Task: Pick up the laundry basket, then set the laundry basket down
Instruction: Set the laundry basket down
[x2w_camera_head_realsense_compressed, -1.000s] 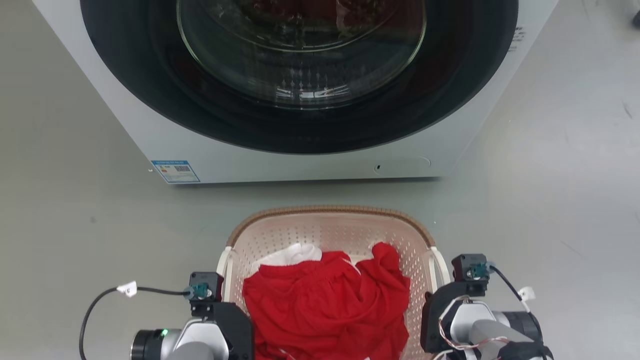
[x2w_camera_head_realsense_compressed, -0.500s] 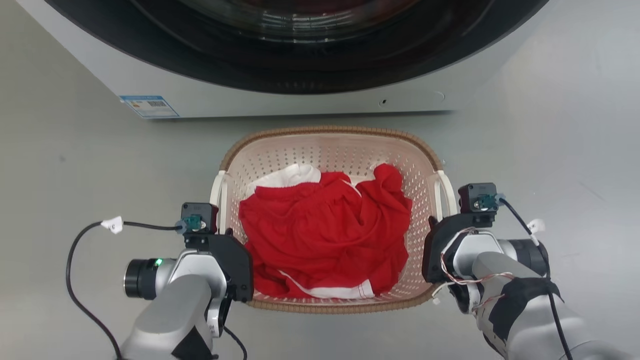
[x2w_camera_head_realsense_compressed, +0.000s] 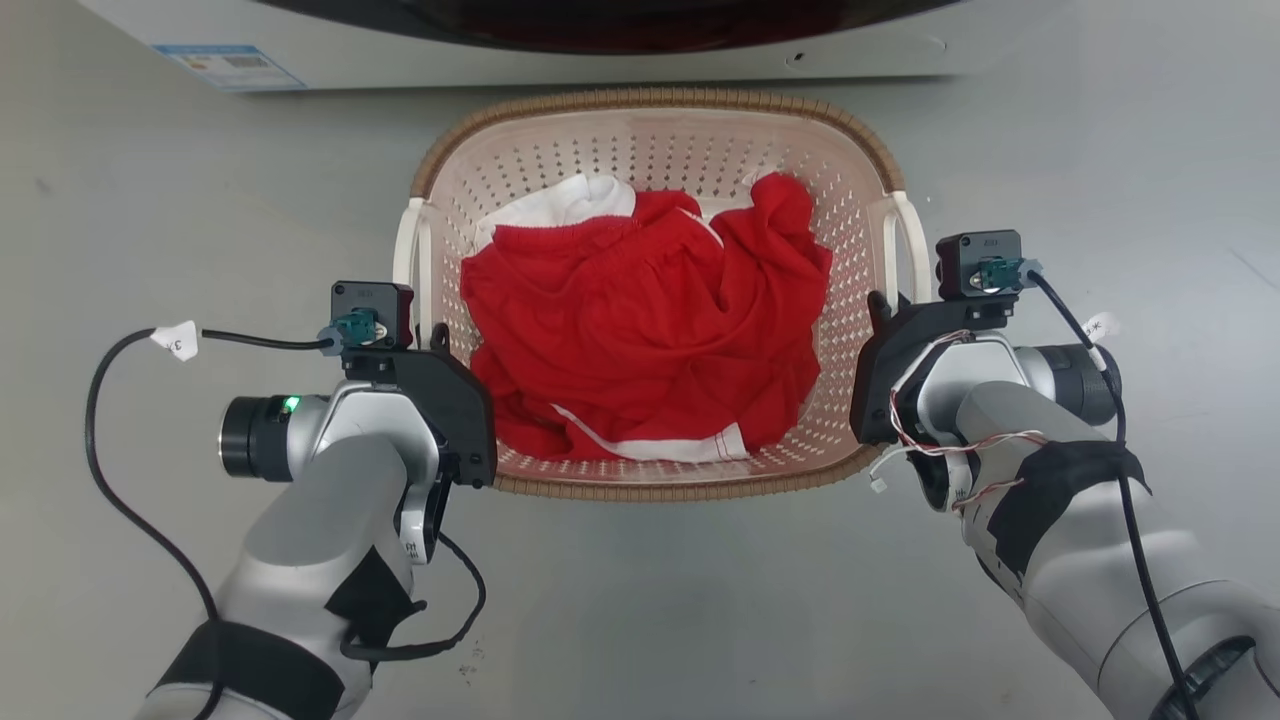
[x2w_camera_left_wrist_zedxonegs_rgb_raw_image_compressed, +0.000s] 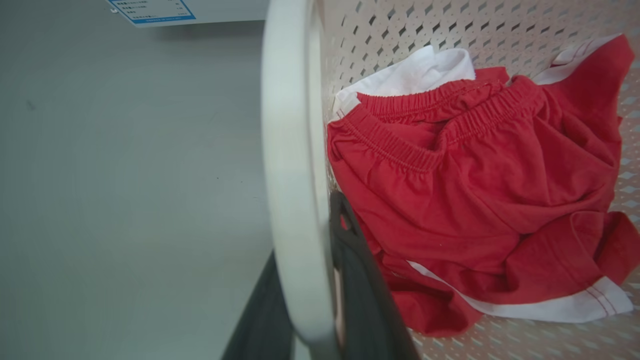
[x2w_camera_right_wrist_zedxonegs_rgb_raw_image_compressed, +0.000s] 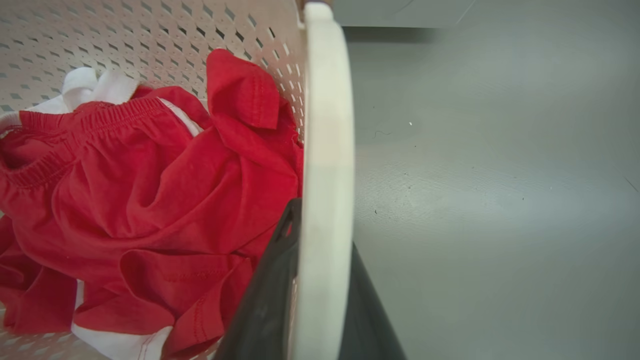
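Pink basket (x2w_camera_head_realsense_compressed: 650, 150): kept pinched at both handles (x2w_camera_head_realsense_compressed: 408, 260) by left hand (x2w_camera_head_realsense_compressed: 436, 345) and right hand (x2w_camera_head_realsense_compressed: 880, 310) as view dipped; likely lifted, set-down pending.

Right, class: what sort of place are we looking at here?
Probably a laundry area: a washer on a grey floor, and before it a laundry basket holding red and white clothes.

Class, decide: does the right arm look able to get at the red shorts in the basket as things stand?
Probably not yet: the right end effector is closed around the white handle of the laundry basket, so it would have to let go first. Otherwise the red shorts lie uncovered beside it.
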